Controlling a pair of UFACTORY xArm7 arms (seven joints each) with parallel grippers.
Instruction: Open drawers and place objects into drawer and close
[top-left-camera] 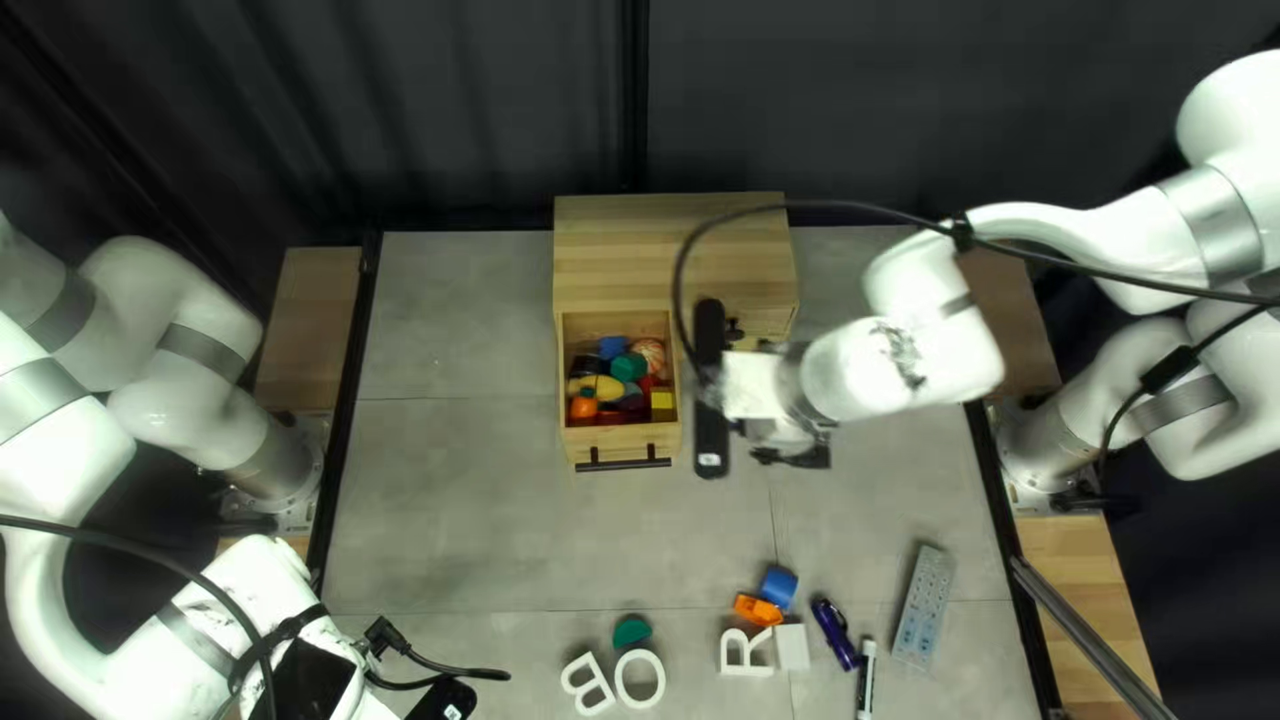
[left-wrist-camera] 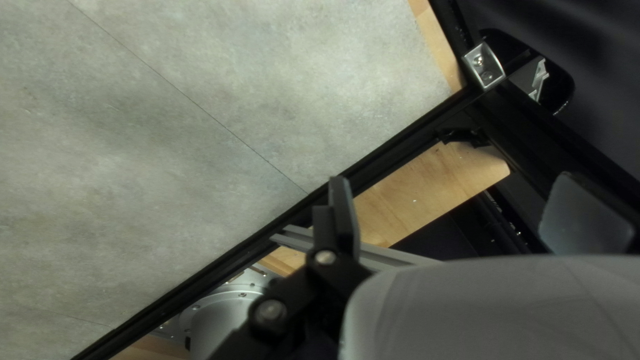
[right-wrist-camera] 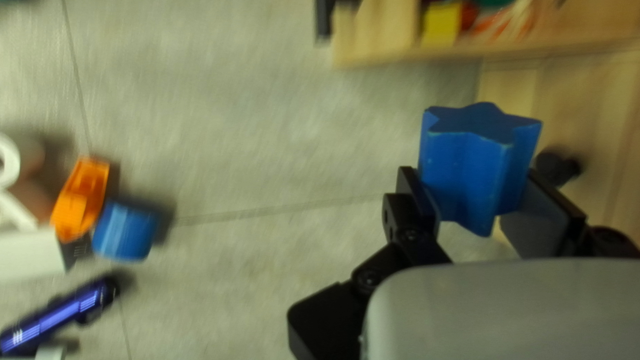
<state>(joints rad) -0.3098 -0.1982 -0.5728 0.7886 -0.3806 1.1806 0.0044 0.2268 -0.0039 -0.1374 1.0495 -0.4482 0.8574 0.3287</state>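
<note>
Right tool (top-left-camera: 798, 456) has got a blue star block (right-wrist-camera: 477, 160) gripped, open drawer (top-left-camera: 587, 439) near it. Left tool (top-left-camera: 387, 638) is open.

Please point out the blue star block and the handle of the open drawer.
Blue star block (right-wrist-camera: 483, 124): right wrist view, on its star-shaped end.
Drawer handle (top-left-camera: 624, 464): top left view, middle of black bar.
</note>
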